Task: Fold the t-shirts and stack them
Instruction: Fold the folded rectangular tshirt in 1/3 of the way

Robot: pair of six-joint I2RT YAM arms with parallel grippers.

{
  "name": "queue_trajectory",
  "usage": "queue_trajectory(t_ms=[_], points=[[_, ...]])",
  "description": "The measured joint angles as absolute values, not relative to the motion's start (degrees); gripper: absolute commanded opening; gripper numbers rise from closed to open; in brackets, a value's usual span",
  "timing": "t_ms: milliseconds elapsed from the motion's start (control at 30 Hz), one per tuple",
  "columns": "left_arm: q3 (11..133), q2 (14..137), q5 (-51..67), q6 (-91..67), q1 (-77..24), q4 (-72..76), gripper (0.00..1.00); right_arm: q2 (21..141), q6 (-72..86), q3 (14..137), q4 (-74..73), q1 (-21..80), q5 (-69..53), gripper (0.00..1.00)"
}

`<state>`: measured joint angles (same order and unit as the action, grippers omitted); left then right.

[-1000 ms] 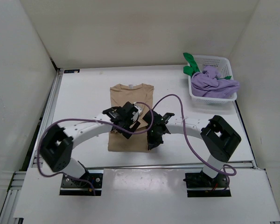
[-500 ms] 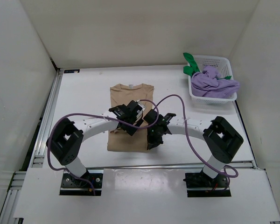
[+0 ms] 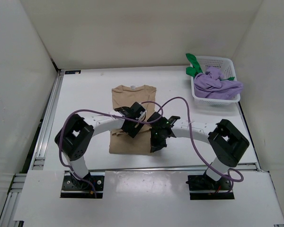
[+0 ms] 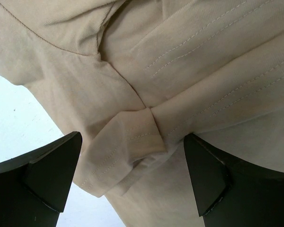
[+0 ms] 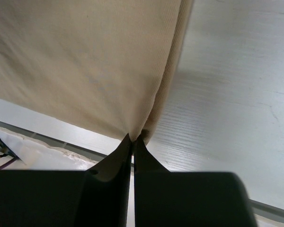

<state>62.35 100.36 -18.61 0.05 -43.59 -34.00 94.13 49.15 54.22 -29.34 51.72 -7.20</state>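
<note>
A tan shirt (image 3: pixel 132 94) is laid on the white table (image 3: pixel 85 94), collar towards the far wall, roughly midway across. Both arms are reached in over its near half.

The left gripper (image 4: pixel 132 142) is held wide open over the cloth, and nothing is gripped by it. Between its fingers (image 4: pixel 47 175) a small folded-over flap with a stitched hem is seen, beside a seam and several creases. Whether the fingertips are touching the fabric cannot be told with certainty from the wrist view.

The right gripper (image 5: pixel 133 138) is closed fully, and the shirt's edge is pinched between its tips, on the shirt's right side towards the near end. From that pinch the cloth is spread away in a fold, with bare table seen to the right of it.

At the far right corner of the table a white basket (image 3: pixel 222 60) is placed, well apart from the shirt. A purple garment (image 3: pixel 217 84) is heaped in it, and a green one (image 3: pixel 194 66) is draped over its left rim.
</note>
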Motion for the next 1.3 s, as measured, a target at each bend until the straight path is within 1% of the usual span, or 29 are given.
queue_trajectory(t_ms=[233, 400, 633, 900, 933, 967, 1000, 1033, 1067, 1133, 1167, 1200, 1233, 1267, 1300], points=[[63.53, 101.06, -19.11, 0.12, -43.62, -34.30, 0.99, 93.47, 49.17, 53.54, -28.91, 51.72, -7.07, 0.00], [67.48, 102.94, -23.55, 0.12, -43.11, -34.30, 0.99, 92.99, 49.12, 52.75, -28.45, 51.72, -7.03, 0.00], [73.47, 106.15, -29.69, 0.12, -39.57, -34.20, 0.98, 91.20, 49.12, 50.78, -28.51, 51.72, -7.05, 0.00], [78.22, 107.57, -32.93, 0.10, -34.37, -34.04, 0.99, 91.20, 49.12, 50.87, -28.51, 51.72, -7.03, 0.00], [78.22, 106.85, -33.08, 0.10, -34.06, -34.28, 0.99, 91.20, 49.12, 50.89, -28.51, 51.72, -7.03, 0.05], [77.95, 105.82, -32.95, 0.12, -33.95, -34.54, 0.99, 91.20, 49.08, 50.92, -28.49, 51.72, -7.03, 0.12], [77.52, 104.16, -32.34, 0.10, -33.93, -35.20, 0.99, 91.20, 49.19, 50.92, -28.51, 51.72, -7.03, 0.23], [77.10, 102.17, -30.63, 0.12, -33.93, -36.21, 0.99, 91.20, 49.10, 50.94, -28.53, 51.72, -6.96, 0.47], [76.47, 99.50, -28.49, 0.19, -33.61, -37.67, 0.99, 91.20, 49.15, 50.96, -28.60, 51.72, -6.79, 0.54], [74.96, 92.60, -21.30, 0.16, -32.51, -41.10, 0.99, 91.13, 49.25, 51.00, -28.80, 51.72, -6.42, 0.66], [74.11, 88.29, -16.84, 0.19, -31.11, -42.33, 0.99, 91.00, 49.34, 50.98, -29.04, 51.72, -6.17, 0.78], [72.86, 83.64, -12.75, 0.19, -29.32, -42.94, 0.99, 90.70, 49.56, 50.98, -29.41, 51.72, -5.93, 0.81], [71.79, 78.87, -9.50, 0.19, -27.46, -43.33, 0.99, 90.24, 49.60, 50.92, -29.69, 51.72, -5.48, 0.87], [70.76, 73.17, -6.31, 0.10, -25.36, -43.59, 0.99, 89.43, 49.67, 50.78, -30.02, 51.72, -5.17, 0.98], [69.97, 67.51, -4.51, 0.01, -23.53, -43.53, 0.99, 88.51, 49.82, 50.72, -30.37, 51.72, -4.82, 0.98]])
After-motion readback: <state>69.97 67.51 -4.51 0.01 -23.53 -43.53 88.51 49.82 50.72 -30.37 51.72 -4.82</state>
